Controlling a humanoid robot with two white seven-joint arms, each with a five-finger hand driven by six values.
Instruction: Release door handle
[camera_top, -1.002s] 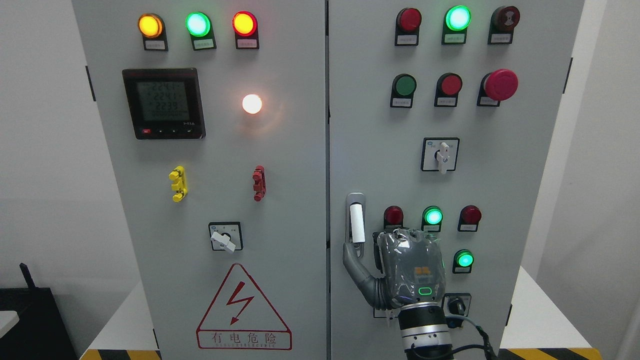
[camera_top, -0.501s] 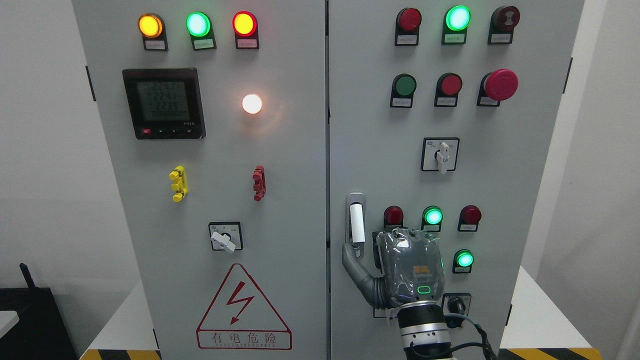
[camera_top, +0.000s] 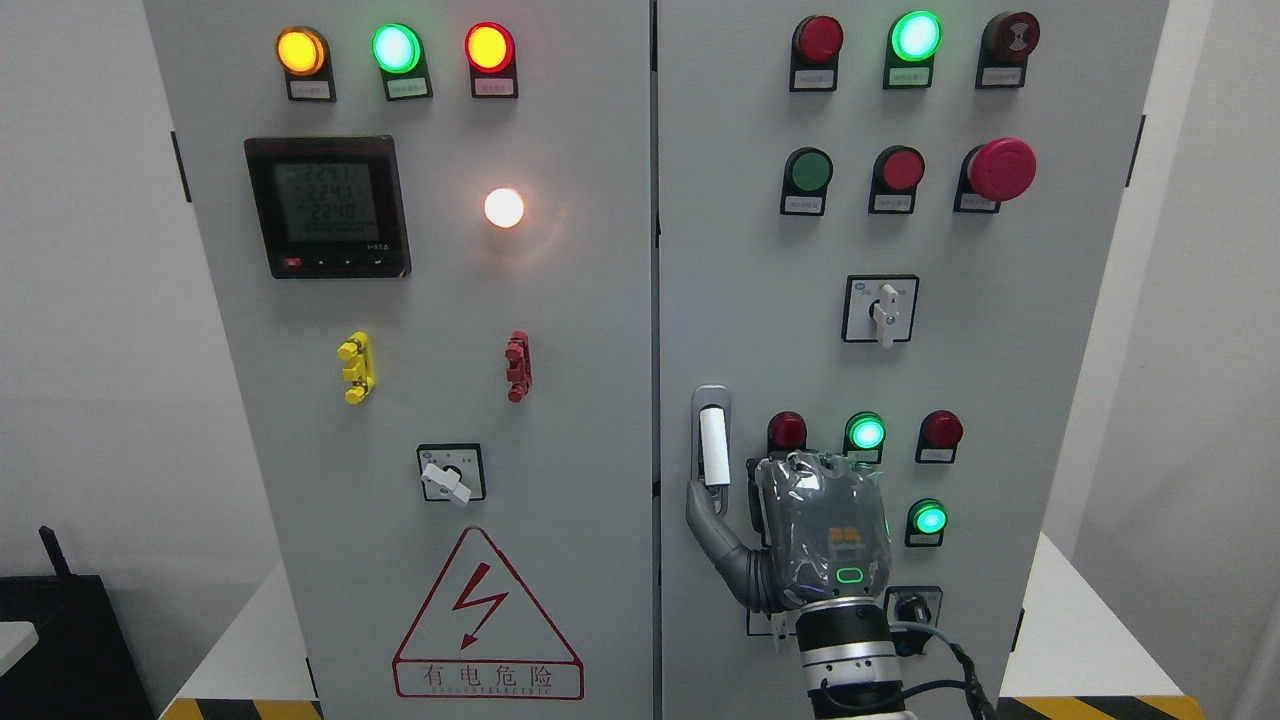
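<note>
The right robot hand (camera_top: 800, 530), back to the camera, sits low on the grey cabinet's right door (camera_top: 1000, 350), thumb touching the white-and-chrome door handle's (camera_top: 712, 440) base, its fingers' grip hidden.

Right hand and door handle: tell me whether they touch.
Cannot tell. In the head view the right hand has its thumb tip at the door handle base, no gap visible, contact unclear.

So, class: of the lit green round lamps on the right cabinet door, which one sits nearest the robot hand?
The lit green round lamp just above the right robot hand; the other green lamps sit farther off.
</note>
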